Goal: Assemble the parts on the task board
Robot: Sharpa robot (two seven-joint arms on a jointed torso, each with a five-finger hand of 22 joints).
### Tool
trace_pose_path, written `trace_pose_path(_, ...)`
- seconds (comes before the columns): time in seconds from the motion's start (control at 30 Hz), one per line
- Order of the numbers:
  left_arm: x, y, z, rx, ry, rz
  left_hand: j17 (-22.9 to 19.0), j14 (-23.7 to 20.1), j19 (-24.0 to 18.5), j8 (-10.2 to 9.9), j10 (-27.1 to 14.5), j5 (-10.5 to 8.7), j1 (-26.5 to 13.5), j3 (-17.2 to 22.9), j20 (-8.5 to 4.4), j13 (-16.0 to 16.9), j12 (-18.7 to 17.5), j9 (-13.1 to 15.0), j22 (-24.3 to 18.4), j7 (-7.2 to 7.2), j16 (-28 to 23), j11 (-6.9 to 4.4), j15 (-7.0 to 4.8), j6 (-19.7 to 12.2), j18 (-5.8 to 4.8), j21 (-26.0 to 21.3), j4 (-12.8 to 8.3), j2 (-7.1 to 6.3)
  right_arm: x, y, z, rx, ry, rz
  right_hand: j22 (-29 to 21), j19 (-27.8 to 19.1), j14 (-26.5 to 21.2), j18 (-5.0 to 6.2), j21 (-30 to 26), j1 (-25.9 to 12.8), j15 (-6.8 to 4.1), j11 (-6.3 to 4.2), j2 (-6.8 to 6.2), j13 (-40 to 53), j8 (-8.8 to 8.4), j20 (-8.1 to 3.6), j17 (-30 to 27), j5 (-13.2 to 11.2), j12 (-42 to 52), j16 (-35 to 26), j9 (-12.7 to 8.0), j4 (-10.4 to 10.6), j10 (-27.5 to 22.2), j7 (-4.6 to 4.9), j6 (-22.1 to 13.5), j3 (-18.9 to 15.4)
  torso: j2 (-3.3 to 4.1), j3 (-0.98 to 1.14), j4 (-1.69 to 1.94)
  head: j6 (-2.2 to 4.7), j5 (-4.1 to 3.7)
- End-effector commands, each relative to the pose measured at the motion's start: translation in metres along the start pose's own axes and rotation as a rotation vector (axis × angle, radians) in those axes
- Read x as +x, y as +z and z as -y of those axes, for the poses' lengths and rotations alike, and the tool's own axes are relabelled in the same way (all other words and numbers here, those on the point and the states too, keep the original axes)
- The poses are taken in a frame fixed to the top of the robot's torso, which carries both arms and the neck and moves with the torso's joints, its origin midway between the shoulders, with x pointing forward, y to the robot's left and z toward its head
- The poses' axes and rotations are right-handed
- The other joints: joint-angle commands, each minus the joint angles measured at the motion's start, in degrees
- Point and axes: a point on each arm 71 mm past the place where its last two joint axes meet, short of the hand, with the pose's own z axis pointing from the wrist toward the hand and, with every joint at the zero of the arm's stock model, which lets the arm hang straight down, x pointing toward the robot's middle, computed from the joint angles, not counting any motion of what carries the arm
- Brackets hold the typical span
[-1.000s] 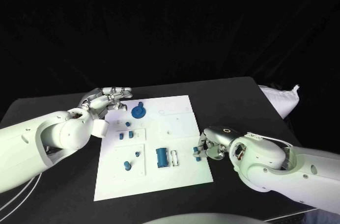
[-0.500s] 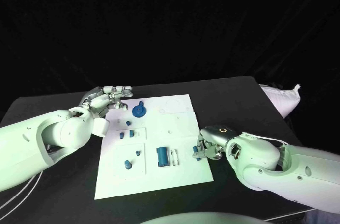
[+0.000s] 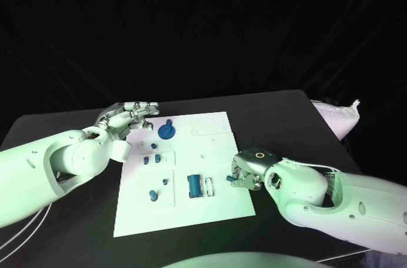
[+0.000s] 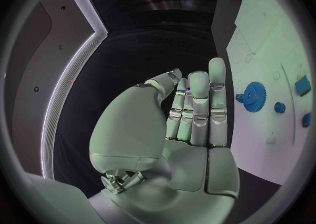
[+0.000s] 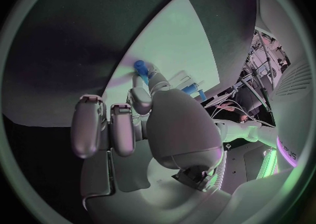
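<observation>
The white task board (image 3: 182,212) lies in the middle of the black table. My right hand (image 3: 247,177) is at its right edge and pinches a small blue part (image 3: 230,178) at its fingertips; the right wrist view shows that part (image 5: 140,66) just over the board (image 5: 171,39). A blue gear (image 3: 166,131) sits near the board's far end. My left hand (image 3: 132,117) hovers by the far left corner, holding nothing, with its fingers (image 4: 197,103) stretched out beside the gear (image 4: 253,95).
A long blue part (image 3: 194,186) stands mid-board beside a small white piece (image 3: 209,188). Several small blue parts (image 3: 153,195) lie along the board's left side. A white bag (image 3: 339,118) sits at the table's right edge.
My right hand has turned a little, carrying the small blue part with it. The left hand has stayed where it was.
</observation>
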Motion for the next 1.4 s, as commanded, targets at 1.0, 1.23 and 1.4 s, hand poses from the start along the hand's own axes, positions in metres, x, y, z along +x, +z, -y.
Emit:
trace_pose_path(1.0,0.005,-0.001,0.002,0.015,0.007,-0.025,-0.03,-0.19,0.37,0.28,-0.37,0.03,0.04,-0.25,-0.13,-0.05,0.22,-0.08,-0.07,-0.02,-0.04,0.00,0.16,-0.27,0.64,-0.38,0.04,0.41,-0.002,-0.011,-0.016,0.019,0.380,0.020,1.07,0.21,4.19,-0.73,0.24,-8.87,0.03,-0.13,-4.41,0.05,-0.82,0.08,5.78,15.94,-0.31,-0.04,2.32,-2.72,1.04,-0.13,0.88,22.24,-0.05,-0.09,0.13,-0.47,0.26)
trace_pose_path(1.23,0.006,-0.001,0.002,0.015,0.007,-0.029,-0.03,-0.19,0.37,0.28,-0.37,0.03,0.04,-0.25,-0.13,-0.05,0.22,-0.08,-0.07,-0.02,-0.04,0.00,0.16,-0.27,0.64,-0.38,0.04,0.41,0.001,-0.009,-0.020,0.021,0.422,-0.015,1.14,0.25,4.23,-0.74,0.28,-9.60,-0.02,-0.19,-4.57,0.10,-0.74,0.03,5.91,16.09,-0.23,0.03,2.49,-2.62,1.19,-0.22,0.99,22.16,-0.11,-0.06,0.11,-0.32,0.42)
trace_pose_path(1.4,0.007,-0.001,0.002,0.015,0.007,-0.032,-0.03,-0.19,0.37,0.28,-0.37,0.03,0.04,-0.25,-0.13,-0.05,0.22,-0.08,-0.07,-0.02,-0.04,0.00,0.16,-0.27,0.64,-0.38,0.04,0.41,0.006,-0.003,-0.021,0.030,0.435,-0.058,1.50,0.40,4.29,-0.81,0.51,-11.83,-0.14,-0.36,-4.65,0.07,-0.51,-0.07,6.20,17.40,-0.24,0.21,2.89,-1.72,1.54,-0.46,1.38,21.28,-0.06,-0.04,0.06,-0.24,0.54)
